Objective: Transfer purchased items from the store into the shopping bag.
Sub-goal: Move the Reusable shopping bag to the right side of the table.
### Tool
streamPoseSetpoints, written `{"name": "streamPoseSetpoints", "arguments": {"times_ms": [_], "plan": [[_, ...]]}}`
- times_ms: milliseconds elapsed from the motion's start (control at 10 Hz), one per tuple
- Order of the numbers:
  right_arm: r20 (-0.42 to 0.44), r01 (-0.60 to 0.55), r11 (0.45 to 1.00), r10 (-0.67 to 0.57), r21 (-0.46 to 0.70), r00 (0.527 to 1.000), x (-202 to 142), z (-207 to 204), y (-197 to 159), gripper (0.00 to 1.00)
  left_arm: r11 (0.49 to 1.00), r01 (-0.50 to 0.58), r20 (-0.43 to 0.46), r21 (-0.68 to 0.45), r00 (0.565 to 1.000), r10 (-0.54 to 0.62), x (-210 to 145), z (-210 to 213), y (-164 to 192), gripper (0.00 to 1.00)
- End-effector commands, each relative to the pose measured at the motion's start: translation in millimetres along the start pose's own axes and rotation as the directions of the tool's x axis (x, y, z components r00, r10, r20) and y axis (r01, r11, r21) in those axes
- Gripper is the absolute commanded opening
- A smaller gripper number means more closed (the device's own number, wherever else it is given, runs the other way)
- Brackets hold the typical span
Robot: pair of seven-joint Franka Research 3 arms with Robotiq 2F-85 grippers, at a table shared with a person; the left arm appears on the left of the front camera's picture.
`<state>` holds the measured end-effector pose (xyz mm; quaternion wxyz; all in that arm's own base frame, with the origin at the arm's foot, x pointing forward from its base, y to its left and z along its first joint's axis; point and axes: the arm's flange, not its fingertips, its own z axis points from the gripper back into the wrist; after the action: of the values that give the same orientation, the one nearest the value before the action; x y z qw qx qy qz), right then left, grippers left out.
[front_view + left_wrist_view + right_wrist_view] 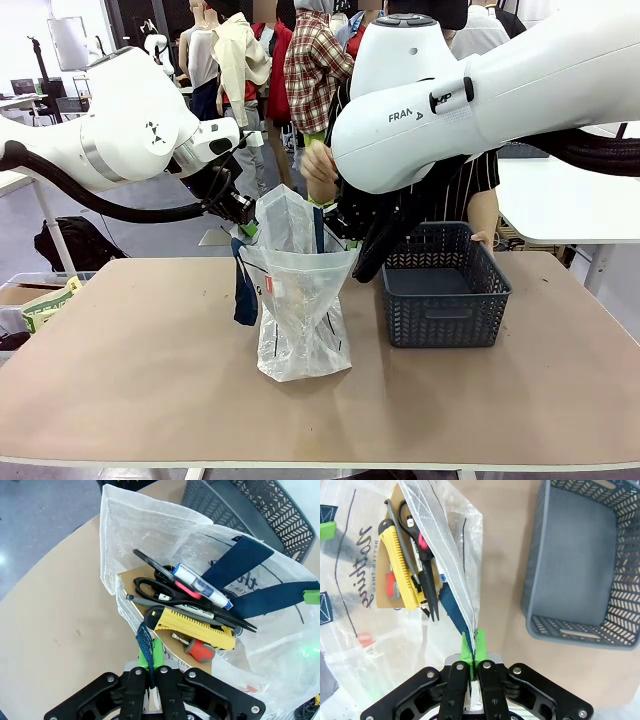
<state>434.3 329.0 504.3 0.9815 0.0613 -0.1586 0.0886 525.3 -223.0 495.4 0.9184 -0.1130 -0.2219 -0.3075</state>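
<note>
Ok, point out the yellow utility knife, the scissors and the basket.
yellow utility knife (195,628), left wrist view, yellow body.
scissors (165,596), left wrist view, black handle.
basket (580,560), right wrist view, bare floor.

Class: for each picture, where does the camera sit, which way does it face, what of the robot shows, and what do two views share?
Front view: between the arms, facing across the table to the person; left arm and right arm show.
Left wrist view: on the left wrist, looking down into the shopping bag; left tool shut on its rim.
Right wrist view: on the right wrist, looking down at bag and basket; right tool shut on the bag's rim.
Shared: both wrist views show the yellow knife.
</note>
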Motion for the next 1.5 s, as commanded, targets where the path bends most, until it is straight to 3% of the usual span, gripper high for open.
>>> {"name": "streamPoseSetpoints", "arguments": {"times_ms": [0, 1000, 1400], "plan": [[0.001, 0.003, 1.0, -0.003, 0.005, 1.0, -0.4, 1.1, -1.4, 0.0, 1.0, 0.001, -0.001, 0.004, 1.0, -0.001, 1.3, 2.6, 0.5, 0.0], [0.0, 0.0, 1.0, 0.0, 0.0, 1.0, 0.0, 0.0, 0.0, 0.0, 1.0, 0.0, 0.0, 0.0, 1.0, 0.0, 0.0, 0.0, 0.0, 0.0], [-0.049, -0.09, 0.996, 0.09, -0.011, 0.995, 7.3, -10.7, 42.2, 0.0, 0.975, -0.192, 0.054, -0.112, 0.979, 0.199, 15.2, 7.6, -8.3, 0.0]]}}
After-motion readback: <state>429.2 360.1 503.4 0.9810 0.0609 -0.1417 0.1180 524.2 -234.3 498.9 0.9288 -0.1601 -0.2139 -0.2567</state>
